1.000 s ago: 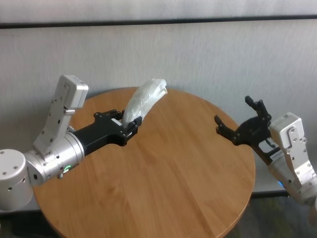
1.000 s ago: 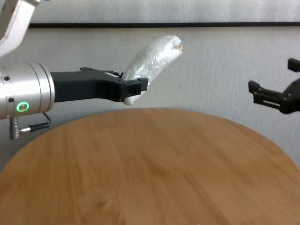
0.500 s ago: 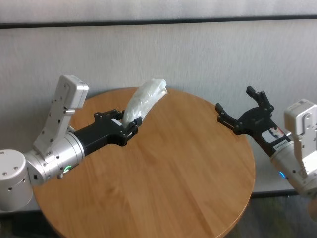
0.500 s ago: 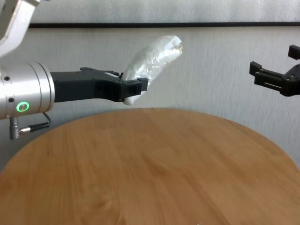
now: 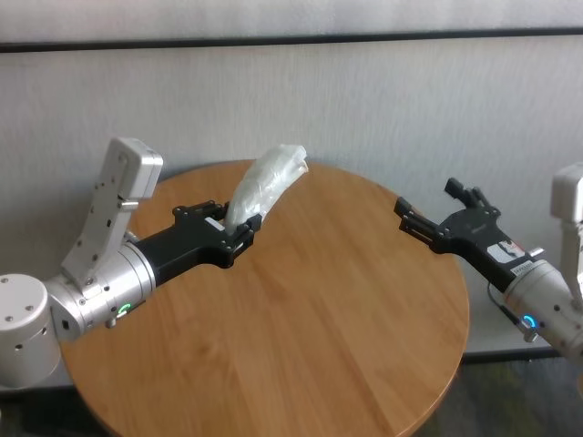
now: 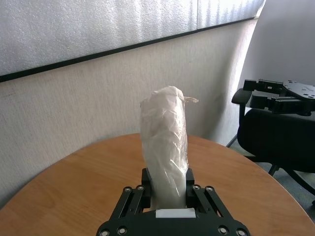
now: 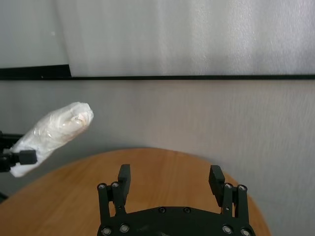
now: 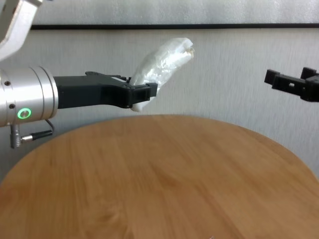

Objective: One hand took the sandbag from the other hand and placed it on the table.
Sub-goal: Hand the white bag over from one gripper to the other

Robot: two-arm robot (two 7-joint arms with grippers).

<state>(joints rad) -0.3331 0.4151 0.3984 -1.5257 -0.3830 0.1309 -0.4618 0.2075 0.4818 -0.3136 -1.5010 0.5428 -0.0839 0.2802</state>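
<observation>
Sticking up and away from its holder, the sandbag (image 5: 264,185) is clamped at its lower end between the jaws of the left gripper (image 5: 235,233), and is held in the air above the middle part of the table (image 5: 319,337). The right gripper (image 5: 433,218) is seen well apart from it, over the table's right edge, with jaws spread wide and empty. The handover is judged not yet made; transfer and placing remain.
</observation>
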